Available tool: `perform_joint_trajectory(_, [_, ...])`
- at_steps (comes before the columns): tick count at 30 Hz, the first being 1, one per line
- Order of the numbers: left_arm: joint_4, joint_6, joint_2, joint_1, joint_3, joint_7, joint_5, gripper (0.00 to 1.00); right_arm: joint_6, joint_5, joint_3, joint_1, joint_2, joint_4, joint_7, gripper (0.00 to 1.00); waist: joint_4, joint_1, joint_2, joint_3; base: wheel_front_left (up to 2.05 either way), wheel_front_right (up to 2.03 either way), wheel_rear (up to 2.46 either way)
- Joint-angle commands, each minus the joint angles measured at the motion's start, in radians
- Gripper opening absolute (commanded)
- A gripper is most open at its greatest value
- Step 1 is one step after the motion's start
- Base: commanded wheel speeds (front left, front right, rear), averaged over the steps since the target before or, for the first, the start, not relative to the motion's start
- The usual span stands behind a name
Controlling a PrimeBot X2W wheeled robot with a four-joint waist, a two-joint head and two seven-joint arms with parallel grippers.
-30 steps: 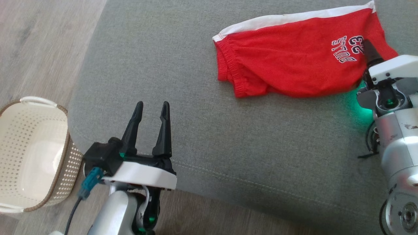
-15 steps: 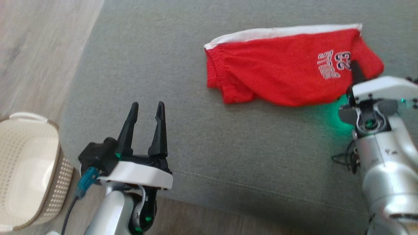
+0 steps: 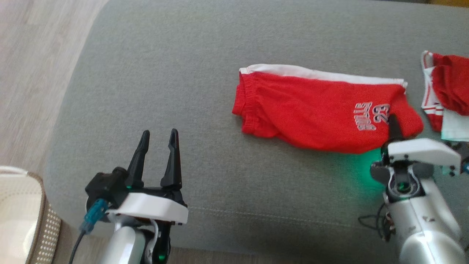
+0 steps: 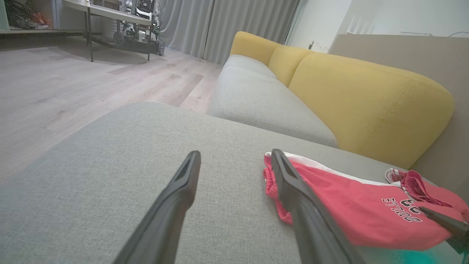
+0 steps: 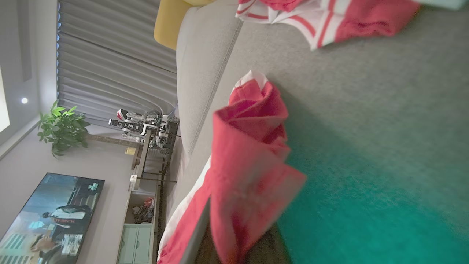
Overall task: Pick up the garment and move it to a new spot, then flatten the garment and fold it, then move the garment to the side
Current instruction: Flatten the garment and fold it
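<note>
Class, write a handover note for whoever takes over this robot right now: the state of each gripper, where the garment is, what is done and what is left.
Right gripper: shut on the printed end of the shorts.
Left gripper: open, empty, over the cushion, apart from the shorts.
Shorts: stretched out fairly flat on the cushion and look doubled over. A second garment lies apart at their right, and a basket stands on the floor at the left.
Done: grip taken.
Left: move the shorts. I cannot tell whether flattening and folding are finished, so check before setting them aside.
</note>
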State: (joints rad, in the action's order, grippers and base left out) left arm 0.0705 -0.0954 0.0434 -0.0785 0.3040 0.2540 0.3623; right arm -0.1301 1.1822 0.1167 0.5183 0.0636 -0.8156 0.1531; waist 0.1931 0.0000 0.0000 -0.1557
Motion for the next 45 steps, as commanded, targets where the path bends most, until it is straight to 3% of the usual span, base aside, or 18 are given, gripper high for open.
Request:
perform_joint_trajectory(1, [-0.031, 0.004, 0.007, -0.018, -0.042, 0.008, -0.008, 1.00, -0.001, 0.017, -0.043, 0.002, -0.013, 0.024, 0.019, 0.00, -0.016, 0.0000, 0.0000, 0.014, 0.00, 0.00, 0.00])
perform_joint_trajectory(9, [-0.031, 0.009, 0.007, -0.018, -0.044, 0.008, -0.008, 1.00, -0.001, 0.010, -0.130, 0.024, -0.013, -0.020, 0.066, 0.00, -0.037, 0.0000, 0.0000, 0.017, 0.00, 0.00, 0.00])
perform_joint_trajectory(17, [-0.035, 0.008, 0.007, -0.029, -0.042, 0.008, -0.002, 1.00, -0.001, -0.058, -0.167, 0.079, -0.013, -0.013, 0.095, 0.00, -0.015, 0.0000, 0.0000, -0.007, 0.00, 0.00, 0.00])
perform_joint_trajectory(24, [-0.029, 0.005, 0.007, -0.031, -0.041, 0.008, 0.008, 1.00, -0.001, -0.072, -0.204, 0.080, -0.013, 0.066, 0.105, 0.00, 0.023, 0.0000, 0.0000, -0.009, 0.00, 0.00, 0.00])
perform_joint_trajectory(33, [-0.024, 0.007, 0.007, -0.024, -0.049, 0.008, 0.005, 1.00, -0.001, -0.030, -0.363, 0.040, -0.013, 0.199, 0.108, 0.00, 0.044, 0.0000, 0.0000, 0.006, 0.00, 0.00, 0.00])
perform_joint_trajectory(45, [-0.030, -0.004, 0.007, -0.028, -0.028, 0.008, 0.024, 1.00, -0.001, -0.039, -0.468, 0.058, -0.013, 0.196, 0.109, 0.00, 0.088, 0.0000, 0.0000, -0.013, 0.00, 0.00, 0.00])
